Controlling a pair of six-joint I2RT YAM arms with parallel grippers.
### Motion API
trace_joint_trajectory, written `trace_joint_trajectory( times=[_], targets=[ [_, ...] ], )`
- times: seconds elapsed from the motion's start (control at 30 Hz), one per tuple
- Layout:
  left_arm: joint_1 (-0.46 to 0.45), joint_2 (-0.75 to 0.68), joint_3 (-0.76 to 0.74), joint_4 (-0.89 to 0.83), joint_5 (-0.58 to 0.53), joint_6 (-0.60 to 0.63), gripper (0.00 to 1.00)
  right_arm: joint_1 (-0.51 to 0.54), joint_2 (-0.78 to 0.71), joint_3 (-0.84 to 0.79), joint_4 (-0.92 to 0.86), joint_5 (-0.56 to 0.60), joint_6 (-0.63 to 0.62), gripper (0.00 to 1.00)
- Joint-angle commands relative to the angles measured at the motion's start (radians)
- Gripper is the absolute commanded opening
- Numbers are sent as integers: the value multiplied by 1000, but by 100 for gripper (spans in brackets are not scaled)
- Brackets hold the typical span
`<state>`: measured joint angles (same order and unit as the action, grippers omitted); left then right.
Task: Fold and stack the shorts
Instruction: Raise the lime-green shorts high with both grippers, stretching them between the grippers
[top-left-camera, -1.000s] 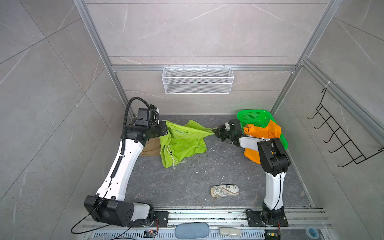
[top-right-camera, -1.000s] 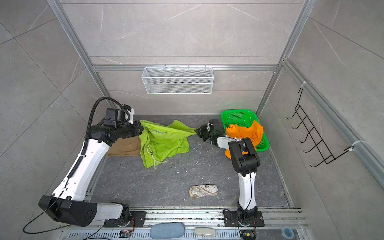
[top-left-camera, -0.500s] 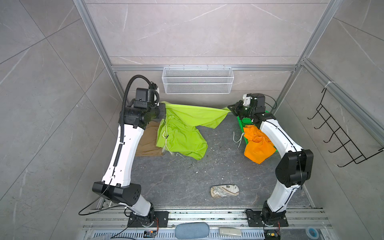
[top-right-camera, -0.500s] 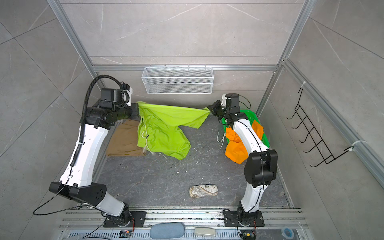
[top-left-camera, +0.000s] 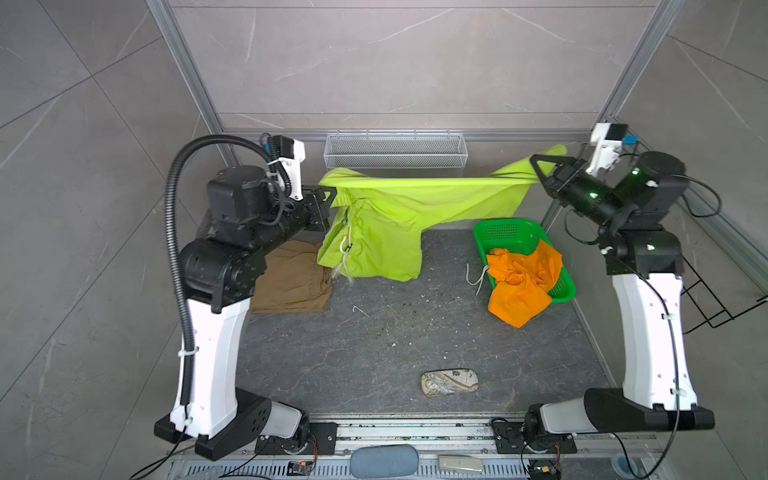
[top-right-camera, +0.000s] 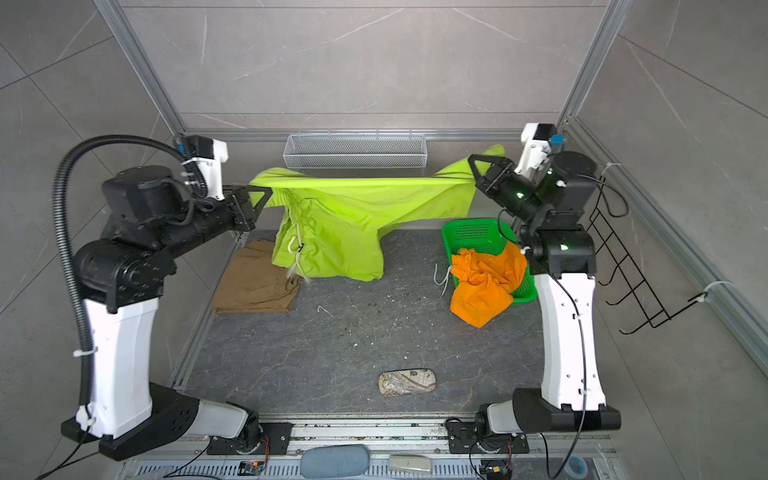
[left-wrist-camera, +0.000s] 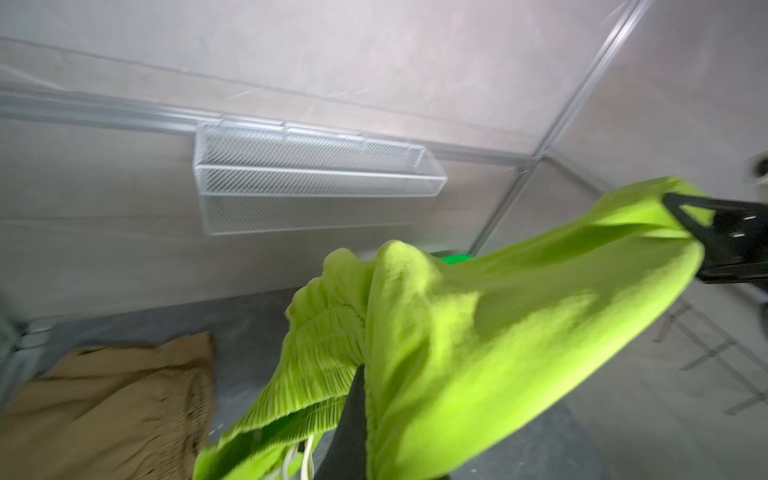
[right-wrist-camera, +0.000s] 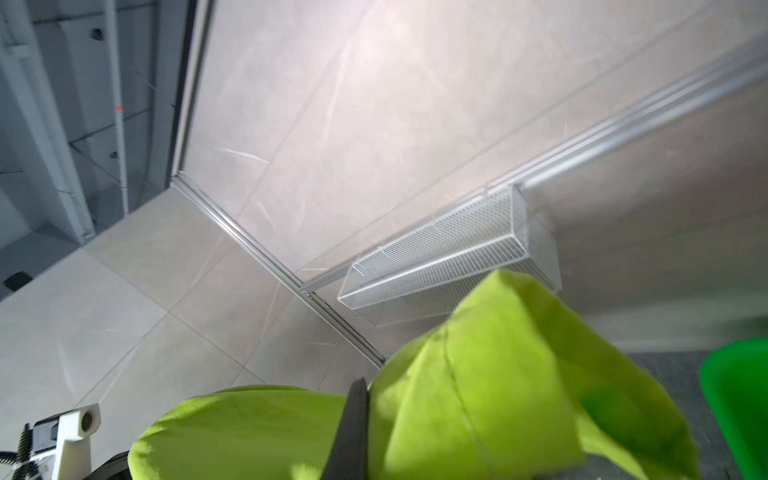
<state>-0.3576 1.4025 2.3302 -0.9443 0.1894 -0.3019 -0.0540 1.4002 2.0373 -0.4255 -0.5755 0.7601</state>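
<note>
Both my arms are raised, wrists level and pointing inward. My left gripper (top-left-camera: 330, 194) is pinched tight on the lime green shorts (top-left-camera: 395, 212); my right gripper (top-left-camera: 536, 167), well apart and facing it, clamps the same shorts.

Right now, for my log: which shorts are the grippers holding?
The lime shorts, stretched between left gripper and right gripper; tan shorts and orange shorts lie untouched.

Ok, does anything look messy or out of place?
The orange shorts spill crumpled over the green basket, drawstring trailing outside. The lime shorts hang lopsided between the left gripper and right gripper, bulk sagging near the left.
</note>
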Motion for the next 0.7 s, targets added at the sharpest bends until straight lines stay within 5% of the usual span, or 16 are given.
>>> trace_joint_trajectory(
  times=[0.0, 0.17, 0.27, 0.5, 0.67],
  targets=[
    [19, -41, 65, 120, 19, -103, 0, -114, 11, 57, 35, -31, 50, 0],
    [39, -6, 42, 51, -137, -59, 0, -176, 149, 235, -54, -40, 46, 0],
    [156, 12, -75, 49, -107, -87, 0, -177, 268, 293, -82, -37, 37, 0],
    [370, 41, -524, 161, -42, -123, 0, -56, 419, 36, -24, 2, -70, 0],
    [402, 151, -624, 162, -61, -74, 0, -3, 497, -144, 74, 33, -85, 0]
  ],
)
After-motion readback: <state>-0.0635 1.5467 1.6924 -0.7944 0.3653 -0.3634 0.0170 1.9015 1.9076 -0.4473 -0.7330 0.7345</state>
